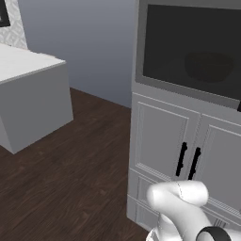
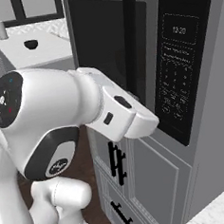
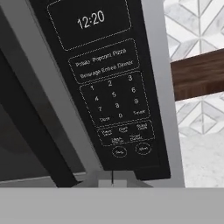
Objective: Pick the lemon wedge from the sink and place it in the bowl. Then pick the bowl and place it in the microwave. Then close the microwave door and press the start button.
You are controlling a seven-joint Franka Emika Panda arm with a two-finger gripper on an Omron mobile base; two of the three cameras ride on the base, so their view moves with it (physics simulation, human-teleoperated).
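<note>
Last step in hand: pressing start. Microwave door (image 1: 190,49) shut, bowl (image 1: 208,66) dimly visible behind the glass. Control panel (image 3: 109,87) straight ahead in the hand view, round start button (image 3: 142,149) at about 1 o'clock from the pincer (image 3: 112,178), near but apart. Pincer closed tight, holding nothing. Next: nudge up and rightward, then push in.
</note>
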